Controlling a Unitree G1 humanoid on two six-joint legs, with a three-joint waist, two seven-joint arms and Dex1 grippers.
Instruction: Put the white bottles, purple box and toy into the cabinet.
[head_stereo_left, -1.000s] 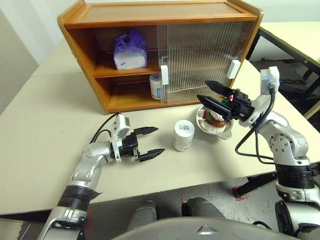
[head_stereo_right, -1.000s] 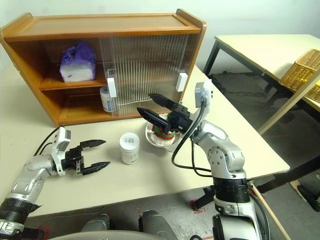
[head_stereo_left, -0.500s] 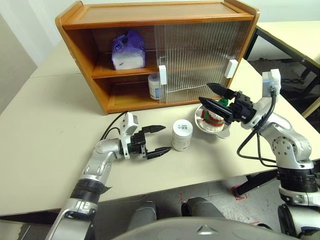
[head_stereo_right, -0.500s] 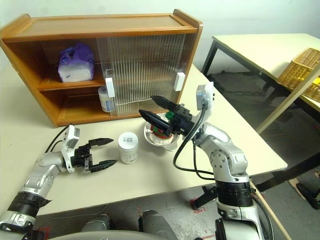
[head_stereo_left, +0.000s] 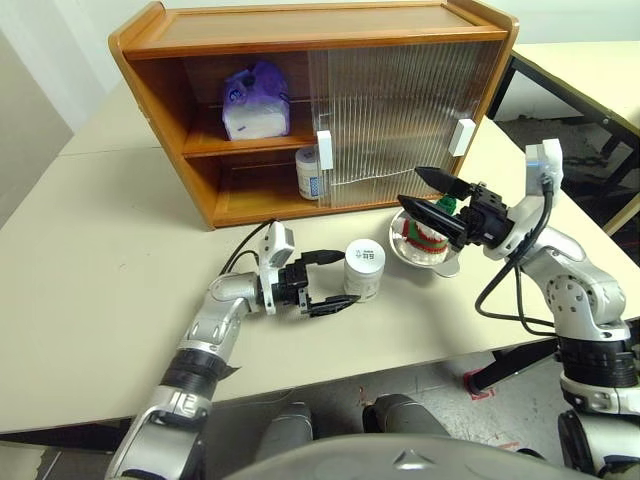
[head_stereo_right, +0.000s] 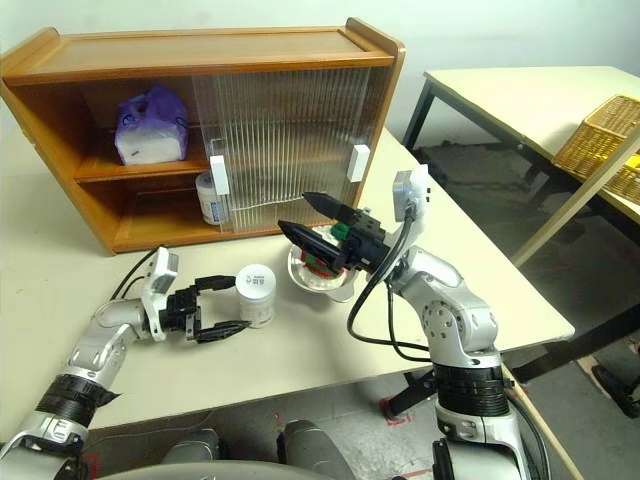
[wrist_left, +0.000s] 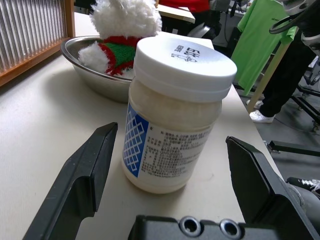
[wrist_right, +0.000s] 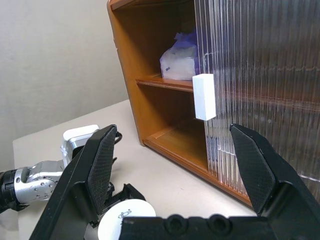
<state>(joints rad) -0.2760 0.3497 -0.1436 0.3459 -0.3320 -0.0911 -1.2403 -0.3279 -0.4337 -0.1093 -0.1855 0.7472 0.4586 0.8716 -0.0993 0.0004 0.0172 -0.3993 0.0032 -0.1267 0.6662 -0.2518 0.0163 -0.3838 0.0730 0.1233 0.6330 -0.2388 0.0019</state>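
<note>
One white bottle (head_stereo_left: 365, 270) stands upright on the table, and my left gripper (head_stereo_left: 335, 281) is open and level, its fingertips reaching either side of the bottle without touching it. In the left wrist view this bottle (wrist_left: 175, 120) stands between the two fingers. A second white bottle (head_stereo_left: 311, 172) sits on the cabinet's (head_stereo_left: 300, 40) lower shelf. The purple box (head_stereo_left: 257, 100) lies on the upper shelf. The toy (head_stereo_left: 428, 232) rests in a steel bowl. My right gripper (head_stereo_left: 420, 192) hangs open just above the toy, holding nothing.
The steel bowl (head_stereo_left: 440, 262) stands right of the bottle, in front of the ribbed sliding doors (head_stereo_left: 400, 110), which cover the cabinet's right part; the left part is open. A second table with a wicker basket (head_stereo_right: 600, 150) stands to the right.
My left gripper has slid right across the table toward the bottle, and its open fingers now flank it. The right gripper has stayed above the bowl.
</note>
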